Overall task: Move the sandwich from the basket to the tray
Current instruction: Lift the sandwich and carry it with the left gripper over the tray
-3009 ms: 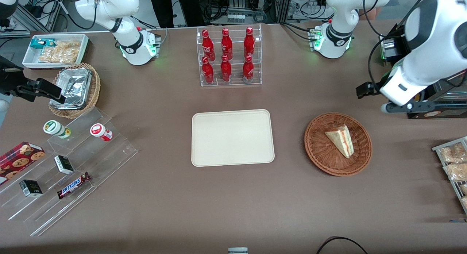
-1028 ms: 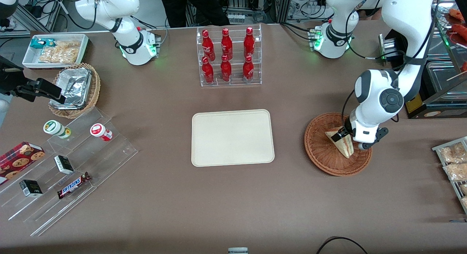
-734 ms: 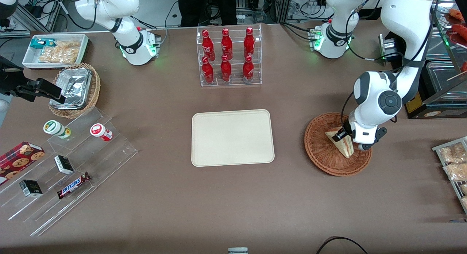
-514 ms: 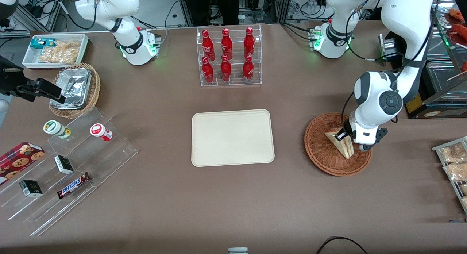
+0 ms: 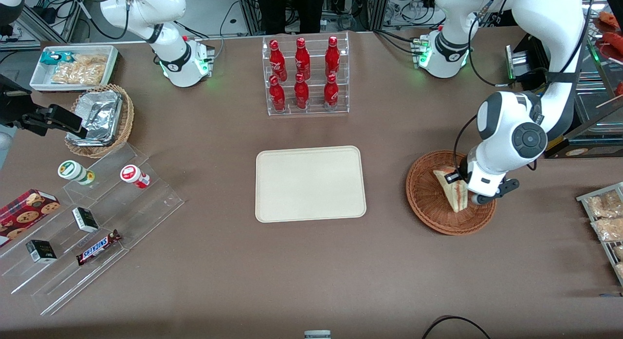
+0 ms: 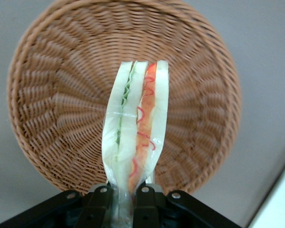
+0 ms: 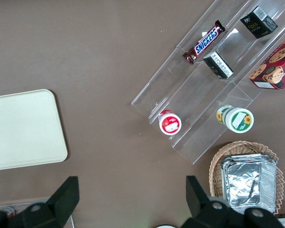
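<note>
The sandwich [image 5: 453, 190] is a plastic-wrapped wedge with red, orange and green filling [image 6: 135, 137]. It hangs tilted just above the reddish-brown wicker basket [image 5: 428, 210], lifted off the basket's floor [image 6: 61, 95]. My left gripper [image 5: 462, 179] is shut on the sandwich's wide end, both fingers [image 6: 145, 206] pressing the wrapper, as the left wrist view shows [image 6: 124, 209]. The cream tray [image 5: 310, 183] lies flat at the table's middle, toward the parked arm from the basket, with nothing on it. A corner of the tray [image 7: 23, 128] also shows in the right wrist view.
A clear rack of red bottles [image 5: 304, 76] stands farther from the camera than the tray. Toward the parked arm's end are a tiered acrylic stand with snacks [image 5: 92, 227], a lighter wicker basket with foil container [image 5: 100, 119] and a white bin [image 5: 73, 66]. Bagged snacks [image 5: 606, 222] lie at the working arm's end.
The arm came down over the basket and the gripper closed on the sandwich. In the last half second the sandwich has tipped up and risen slightly off the basket floor.
</note>
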`<state>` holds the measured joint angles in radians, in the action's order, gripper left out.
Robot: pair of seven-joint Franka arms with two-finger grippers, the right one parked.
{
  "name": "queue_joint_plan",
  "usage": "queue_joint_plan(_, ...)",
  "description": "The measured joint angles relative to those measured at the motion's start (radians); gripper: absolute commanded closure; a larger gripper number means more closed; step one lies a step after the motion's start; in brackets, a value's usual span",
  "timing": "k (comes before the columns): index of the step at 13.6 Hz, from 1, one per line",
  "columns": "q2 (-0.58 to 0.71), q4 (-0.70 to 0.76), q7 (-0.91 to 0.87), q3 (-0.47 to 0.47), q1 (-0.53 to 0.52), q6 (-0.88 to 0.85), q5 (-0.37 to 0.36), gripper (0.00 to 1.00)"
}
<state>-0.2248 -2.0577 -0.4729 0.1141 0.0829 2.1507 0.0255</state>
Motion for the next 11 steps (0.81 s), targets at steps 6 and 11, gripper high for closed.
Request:
queue_joint_plan(6,-0.064,0.124,-0.034,0.007,0.22,-0.051,0.005,0.98)
queue_joint_plan(11,-0.211,0.29,-0.24,0.01,0.383,-0.055,0.005,0.98)
